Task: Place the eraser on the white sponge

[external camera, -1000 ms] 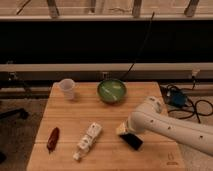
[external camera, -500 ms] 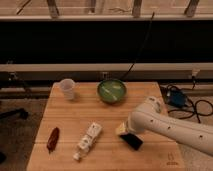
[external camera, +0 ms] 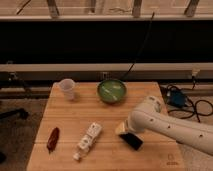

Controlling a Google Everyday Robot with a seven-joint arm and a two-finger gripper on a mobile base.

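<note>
A wooden counter (external camera: 75, 112) stood before a dark wall with a pale rail running across it. The robot's white arm (external camera: 170, 125) reached in from the lower right, bending down towards the front middle of the counter. At its tip the dark pincer (external camera: 131, 140) hung over the wood, well clear of it. Whether it was clenched, released or grasping anything could not be told. A small pale piece (external camera: 120, 129), possibly the eraser, showed at the arm's end just up and left of the pincer, and whether it was held or lay on the counter could not be told either.

A white bottle (external camera: 88, 141), an oblong white piece lying at a slant, rested on the counter to the left of the pincer, near it but apart. Further left, close to the counter's edge, lay a slim red object (external camera: 52, 139). Towards the back stood a clear plastic cup (external camera: 67, 89) at the left, upright, and a green bowl (external camera: 112, 91) near the middle, well apart from each other. Off the counter to the right, dark cables (external camera: 197, 107) ran around a blue item (external camera: 176, 98) on the floor
</note>
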